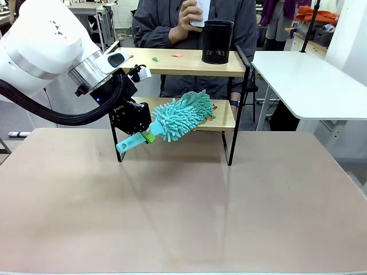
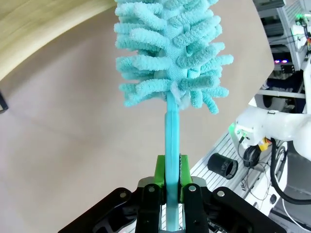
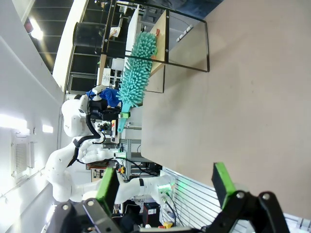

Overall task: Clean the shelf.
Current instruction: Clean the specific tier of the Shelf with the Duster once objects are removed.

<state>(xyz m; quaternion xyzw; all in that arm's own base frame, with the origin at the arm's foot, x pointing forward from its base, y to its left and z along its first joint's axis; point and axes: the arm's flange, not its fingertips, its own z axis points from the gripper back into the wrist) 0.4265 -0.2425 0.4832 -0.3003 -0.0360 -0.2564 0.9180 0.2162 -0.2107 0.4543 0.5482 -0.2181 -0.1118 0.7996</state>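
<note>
The shelf (image 1: 221, 123) stands at the table's far side, two light wooden boards in a thin black frame; it also shows sideways in the right wrist view (image 3: 187, 46). My left gripper (image 1: 148, 137) is shut on the teal handle of a fluffy teal duster (image 1: 183, 114), whose head lies over the lower board's middle. In the left wrist view the green pads (image 2: 159, 175) clamp the duster (image 2: 170, 63) handle. Small red and green scraps (image 1: 155, 58) lie on the top board. My right gripper (image 3: 165, 183) hangs open with nothing in it, away from the shelf.
A black mesh cup (image 1: 217, 41) stands on the top board's right end. A person (image 1: 192, 17) stands behind the shelf holding a white object. A white table (image 1: 315, 86) is at the right. The brown tabletop (image 1: 183, 212) spreads in front.
</note>
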